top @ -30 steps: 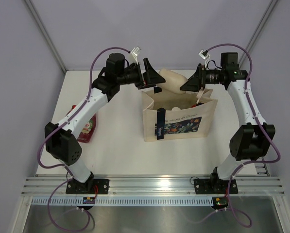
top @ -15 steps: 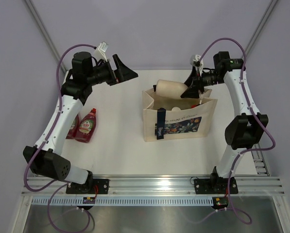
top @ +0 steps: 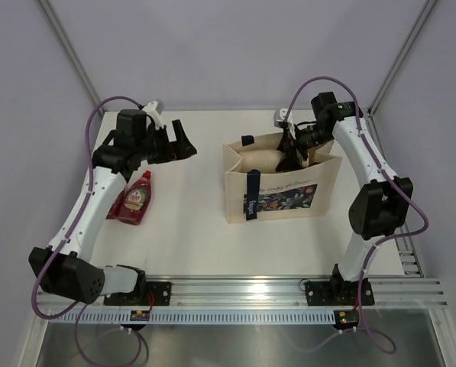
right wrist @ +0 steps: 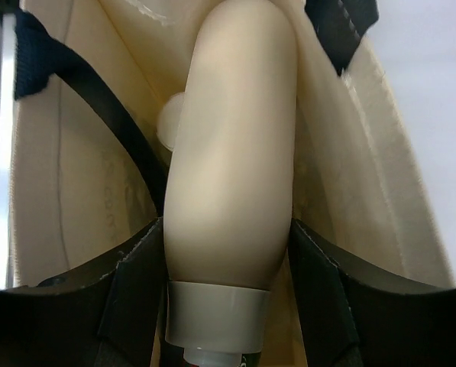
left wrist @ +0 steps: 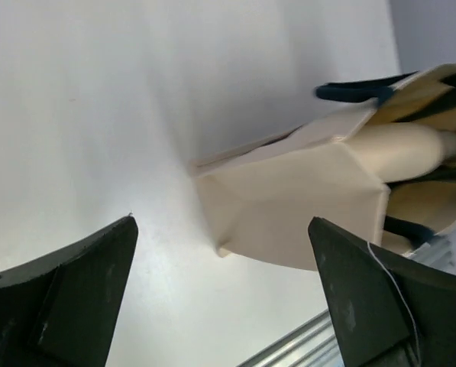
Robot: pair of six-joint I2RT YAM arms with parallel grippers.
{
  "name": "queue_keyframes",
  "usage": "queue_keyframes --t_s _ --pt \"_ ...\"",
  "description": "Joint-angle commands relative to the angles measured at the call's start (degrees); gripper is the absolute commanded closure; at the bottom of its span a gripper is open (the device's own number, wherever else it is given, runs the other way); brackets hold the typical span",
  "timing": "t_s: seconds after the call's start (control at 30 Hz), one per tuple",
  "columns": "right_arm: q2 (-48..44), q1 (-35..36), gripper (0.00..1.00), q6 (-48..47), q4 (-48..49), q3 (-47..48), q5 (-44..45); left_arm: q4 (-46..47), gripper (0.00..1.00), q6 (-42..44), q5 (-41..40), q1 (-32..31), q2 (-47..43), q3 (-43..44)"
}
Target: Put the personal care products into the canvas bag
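Note:
The cream canvas bag point(top: 282, 193) stands upright at mid-table, right of centre, with navy handles and a dark floral panel. My right gripper point(top: 292, 155) reaches down into its mouth and is shut on a beige bottle point(top: 261, 160). In the right wrist view the beige bottle point(right wrist: 231, 153), with a grey collar, sits between my two fingers point(right wrist: 134, 294), inside the bag's walls point(right wrist: 56, 199). My left gripper point(top: 185, 144) is open and empty, above the table left of the bag. Two red squeeze bottles point(top: 137, 197) lie on the table below my left arm. The left wrist view shows the bag point(left wrist: 296, 202) from the side.
The second red bottle point(top: 118, 203) lies partly under the left arm. An aluminium rail point(top: 235, 294) runs along the near edge of the white table. Pale walls close in the back and both sides. A small white item point(right wrist: 170, 126) lies deeper in the bag.
My left arm has swung left, away from the bag, and stands over the table near the red bottles. My right gripper has lowered the beige bottle into the bag's mouth.

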Motion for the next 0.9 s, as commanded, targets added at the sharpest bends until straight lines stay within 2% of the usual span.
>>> queue_keyframes --t_s 0.0,0.03,0.07,0.13,0.17,0.2,0.37,0.57,0.73,0.87 --pt "-7.37 -0.16 0.70 -3.15 5.00 -2.01 -0.58 -2.39 0.01 3.93 -10.99 0.40 -3.98 -6.15" --pt "-8.17 -0.24 0.63 -3.06 5.87 -4.46 -0.31 -2.30 0.01 4.28 -13.62 0.40 -4.94 -7.66" --pt "-8.96 -0.16 0.52 -2.54 7.97 -5.62 -0.22 -2.21 0.01 4.37 -15.30 0.40 -5.12 -9.07" --pt "-10.98 -0.24 0.45 0.70 10.53 -8.51 -0.13 -2.56 0.01 5.33 -18.55 0.40 -5.48 -12.49" --pt "-11.51 -0.16 0.42 2.11 12.54 -9.05 -0.04 -3.35 0.01 5.94 -23.00 0.40 -5.13 -13.29" --pt "-12.39 -0.16 0.26 4.91 13.43 -9.32 0.31 -3.70 0.01 6.56 -24.70 0.40 -4.86 -13.99" --pt "-14.50 -0.24 0.01 9.76 15.20 -10.20 0.31 -6.96 0.01 10.60 -33.50 0.40 -0.05 -16.20" --pt "-17.31 -0.42 0.01 17.66 17.13 -7.92 -0.48 -5.21 0.01 13.68 -45.80 0.49 8.66 -17.69" --pt "-19.25 -1.39 0.00 22.16 15.73 -3.96 -3.29 -3.88 0.01 13.51 -53.61 1.19 20.00 -15.59" --pt "-20.92 -1.74 0.01 23.91 15.81 -4.75 -4.44 -1.43 0.01 15.26 -54.51 2.50 24.84 -14.18"
